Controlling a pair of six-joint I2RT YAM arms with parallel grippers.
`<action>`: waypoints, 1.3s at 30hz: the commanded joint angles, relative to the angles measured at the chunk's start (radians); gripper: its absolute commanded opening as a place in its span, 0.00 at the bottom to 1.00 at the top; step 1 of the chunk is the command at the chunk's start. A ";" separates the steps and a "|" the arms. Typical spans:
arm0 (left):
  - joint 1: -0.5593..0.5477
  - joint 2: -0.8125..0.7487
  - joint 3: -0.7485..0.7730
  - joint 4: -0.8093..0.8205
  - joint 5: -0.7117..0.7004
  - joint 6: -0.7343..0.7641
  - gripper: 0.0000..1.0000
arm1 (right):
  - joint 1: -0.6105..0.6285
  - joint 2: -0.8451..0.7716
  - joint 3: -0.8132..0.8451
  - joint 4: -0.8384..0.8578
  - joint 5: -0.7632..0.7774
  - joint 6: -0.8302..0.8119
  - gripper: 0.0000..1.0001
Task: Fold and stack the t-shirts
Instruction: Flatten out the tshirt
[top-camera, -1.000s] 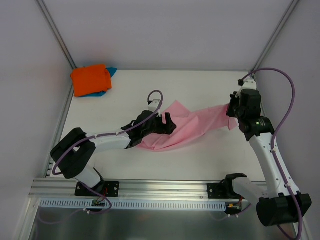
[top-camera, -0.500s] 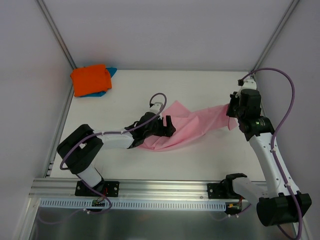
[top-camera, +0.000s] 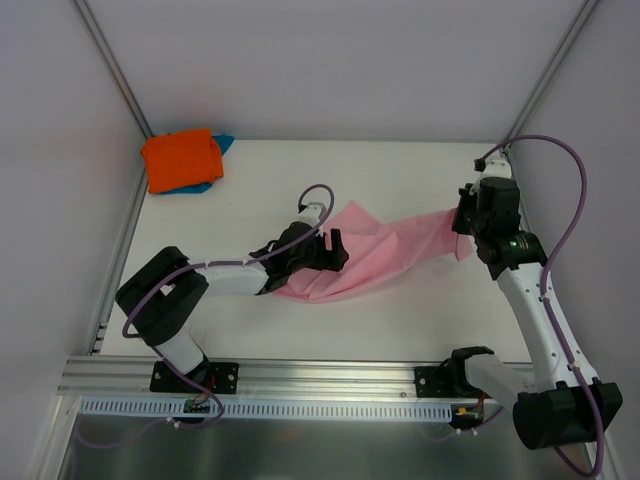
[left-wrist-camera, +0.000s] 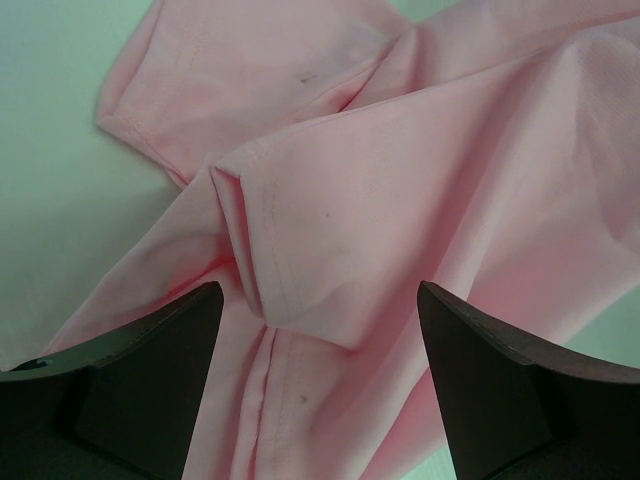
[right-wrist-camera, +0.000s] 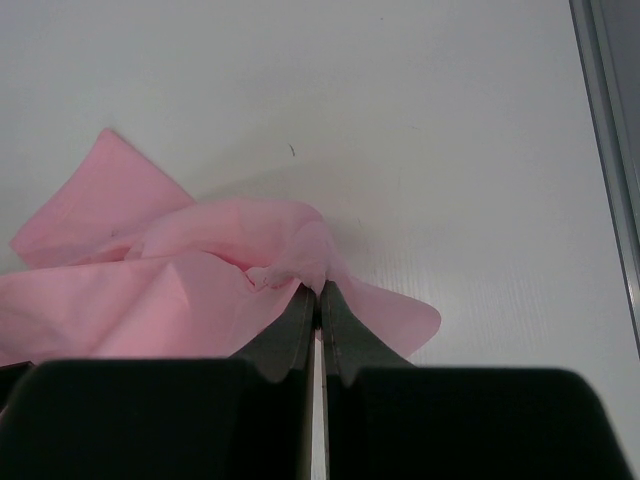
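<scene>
1. Your pink t-shirt lies crumpled across the middle of the white table. It stretches from the left arm toward the right one.
2. Your right gripper is clamped on a bunched edge at the shirt's right end. Its fingers meet with cloth pinched between the tips, and the fabric there rises into a small peak.
3. Your left gripper is spread wide (gripping no cloth) and hangs over a hemmed, folded-over flap near the shirt's left end. Whether its fingertips touch the fabric, I cannot tell.
4. The orange t-shirt sits folded in the far left corner. It lies on top of the teal-blue t-shirt, which shows only at the edges.
5. That pair lies well apart from the pink shirt.
</scene>
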 joint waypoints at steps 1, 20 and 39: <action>0.011 0.016 0.041 0.026 -0.013 0.020 0.80 | -0.006 -0.004 0.017 0.031 0.009 -0.014 0.00; 0.011 0.070 0.102 0.062 0.014 -0.008 0.79 | -0.006 -0.001 0.018 0.029 0.010 -0.015 0.00; 0.013 0.082 0.177 0.023 -0.006 0.026 0.46 | -0.006 -0.006 0.014 0.034 0.009 -0.014 0.01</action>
